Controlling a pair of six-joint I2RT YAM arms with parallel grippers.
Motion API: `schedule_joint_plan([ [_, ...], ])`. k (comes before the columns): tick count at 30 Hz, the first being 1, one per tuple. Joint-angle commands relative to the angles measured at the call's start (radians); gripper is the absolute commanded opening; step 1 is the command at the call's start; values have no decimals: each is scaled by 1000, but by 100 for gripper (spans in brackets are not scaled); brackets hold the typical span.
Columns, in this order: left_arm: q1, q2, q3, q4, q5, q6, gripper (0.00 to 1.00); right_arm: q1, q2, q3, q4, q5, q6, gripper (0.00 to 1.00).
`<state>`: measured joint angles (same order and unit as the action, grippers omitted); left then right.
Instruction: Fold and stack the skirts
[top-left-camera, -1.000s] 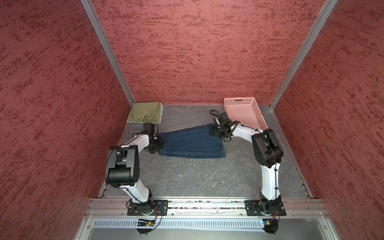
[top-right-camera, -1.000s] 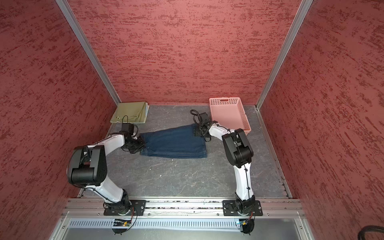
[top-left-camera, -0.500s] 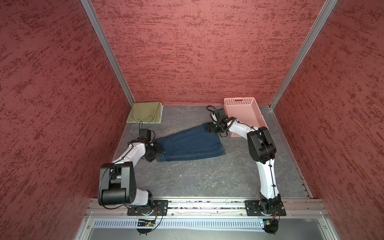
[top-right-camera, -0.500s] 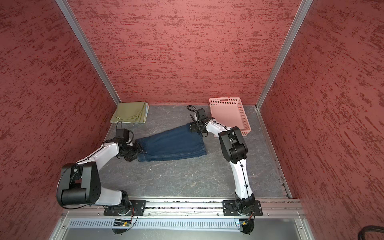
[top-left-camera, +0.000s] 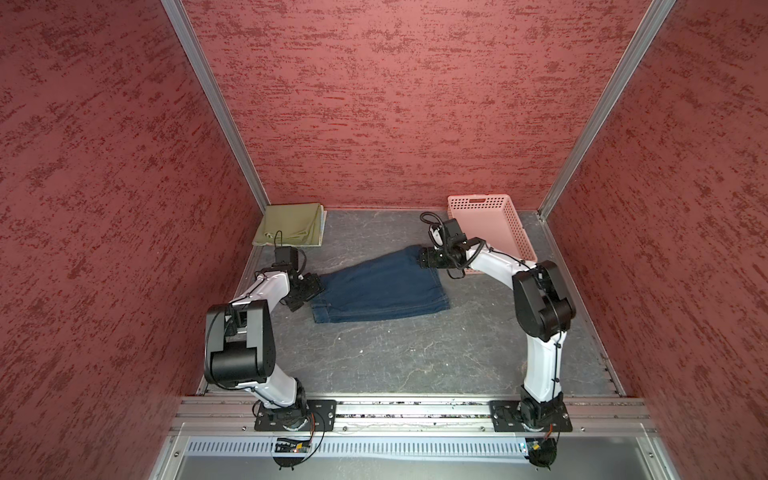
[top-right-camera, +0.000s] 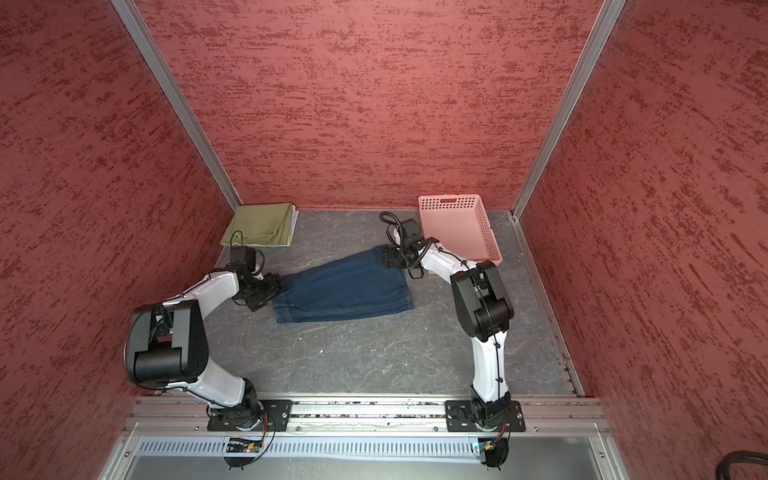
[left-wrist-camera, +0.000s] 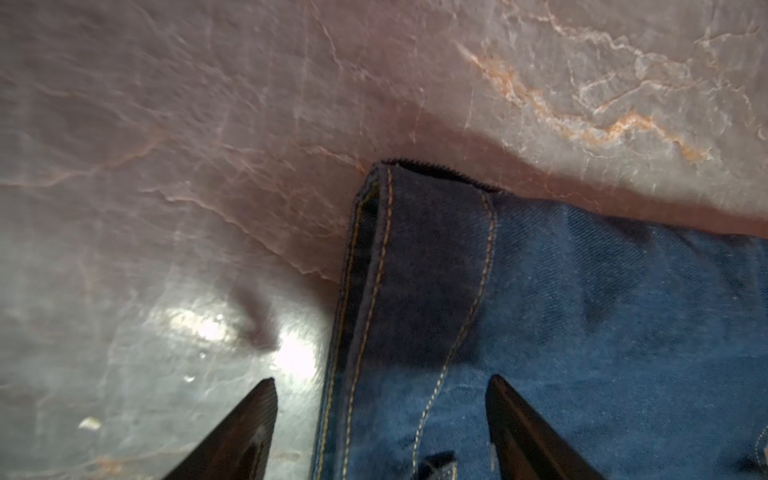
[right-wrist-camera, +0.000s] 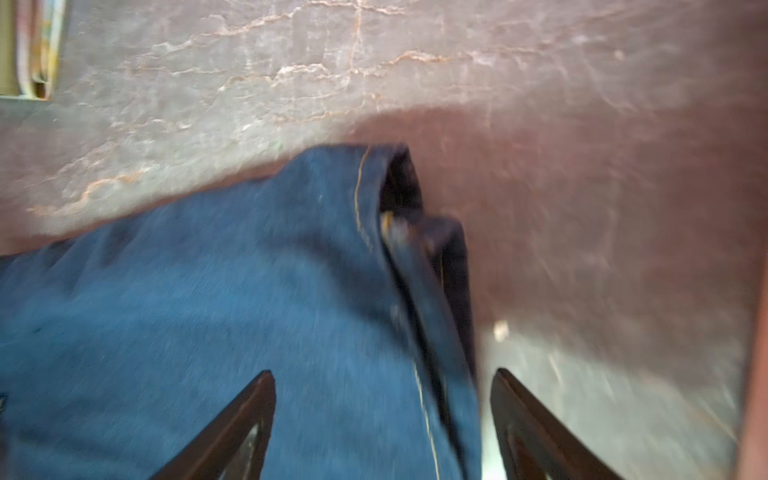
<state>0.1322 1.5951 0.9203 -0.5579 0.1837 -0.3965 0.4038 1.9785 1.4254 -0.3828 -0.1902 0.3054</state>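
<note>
Denim skirt (top-left-camera: 380, 289) — dark blue, lying flat; left claw (left-wrist-camera: 381, 378), right claw (right-wrist-camera: 384, 371) both unclenched.

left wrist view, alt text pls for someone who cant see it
A corner of a dark blue denim skirt with tan stitching lies on a grey marbled tabletop. The open left gripper straddles its stitched edge.

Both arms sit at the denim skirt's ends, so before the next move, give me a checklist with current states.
1. Left gripper open: ok, jaws astride an edge of the denim skirt.
2. Right gripper open: ok, jaws astride the opposite edge.
3. Denim skirt stacked: not ok, it lies apart, mid-floor.
4. Olive skirt folded, far left corner: ok.
5. Pink basket empty: ok.
</note>
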Motion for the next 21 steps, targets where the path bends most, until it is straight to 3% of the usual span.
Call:
schedule_joint_plan([
  [1,10,32,-1,36,33,36,77,-6,-83,-61,66,-16,39,83],
  [5,6,66,-21,63,29,23,69,-11,-132,-110,62,-12,52,83],
  [13,-3,114,-53,60,23,6,62,-16,-145,-194,70,-13,80,83],
  [15,-3,118,-49,52,18,8,55,-16,-138,-210,77,-14,88,83],
  [18,-3,129,-37,42,7,11,33,-17,-117,-213,66,-3,96,83],
  [21,-8,131,-34,53,16,8,24,-16,-102,-217,67,-12,106,83],
])
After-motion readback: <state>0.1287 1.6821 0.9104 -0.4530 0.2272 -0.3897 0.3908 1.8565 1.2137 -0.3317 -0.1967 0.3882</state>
